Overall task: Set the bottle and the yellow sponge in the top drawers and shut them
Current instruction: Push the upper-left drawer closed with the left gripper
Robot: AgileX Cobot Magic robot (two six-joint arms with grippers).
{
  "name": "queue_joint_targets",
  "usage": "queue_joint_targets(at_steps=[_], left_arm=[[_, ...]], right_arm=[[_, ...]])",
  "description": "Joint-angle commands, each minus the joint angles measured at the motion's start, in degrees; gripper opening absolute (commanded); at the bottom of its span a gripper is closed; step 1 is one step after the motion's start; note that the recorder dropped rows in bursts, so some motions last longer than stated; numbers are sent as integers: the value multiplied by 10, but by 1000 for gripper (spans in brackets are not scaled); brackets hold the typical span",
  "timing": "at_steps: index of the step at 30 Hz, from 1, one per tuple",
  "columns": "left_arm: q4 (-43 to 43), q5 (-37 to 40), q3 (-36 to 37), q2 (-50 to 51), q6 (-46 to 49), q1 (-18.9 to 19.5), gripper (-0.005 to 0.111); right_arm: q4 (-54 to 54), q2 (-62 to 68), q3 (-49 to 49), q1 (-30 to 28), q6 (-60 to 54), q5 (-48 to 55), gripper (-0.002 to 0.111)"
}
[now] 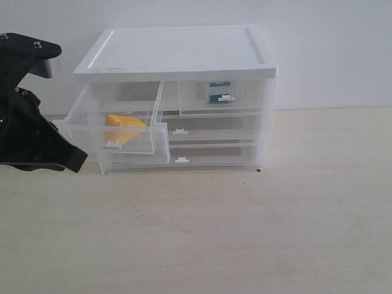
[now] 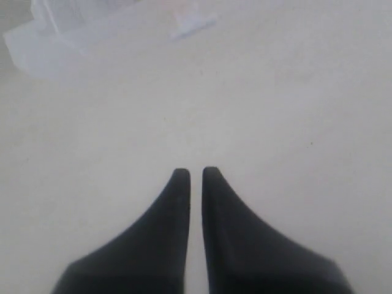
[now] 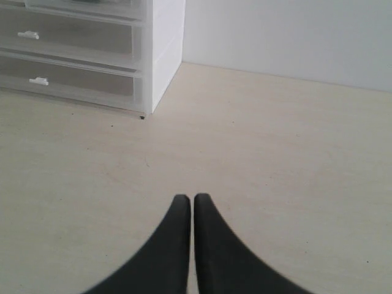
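Observation:
The yellow sponge [image 1: 122, 128] lies inside the top left drawer [image 1: 116, 125], which stands pulled out of the white-topped cabinet [image 1: 177, 52]. The bottle [image 1: 218, 91], teal with a white part, shows through the top right drawer [image 1: 223, 98], which sits pushed in. My left arm fills the left edge of the exterior view, left of the pulled-out drawer. In the left wrist view my left gripper [image 2: 196, 173] is shut and empty over bare table. My right gripper [image 3: 193, 198] is shut and empty too, apart from the cabinet; it is outside the exterior view.
Two full-width clear drawers [image 1: 214, 131] with white clip handles [image 1: 180, 131] sit shut below the top ones. The cabinet's right corner [image 3: 160, 55] appears in the right wrist view. The pale wooden table [image 1: 245, 233] stretches in front, with a white wall behind.

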Motion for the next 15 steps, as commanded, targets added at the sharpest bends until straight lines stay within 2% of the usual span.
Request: queue_joint_targets(at_steps=[1,15], left_arm=[[-14,-58,3,33,-5,0,5],[-13,-167,-19,117,-5,0,5]], right_arm=[[2,-2,0,-4,-1,-4,0],[2,-2,0,-4,0,-4,0]])
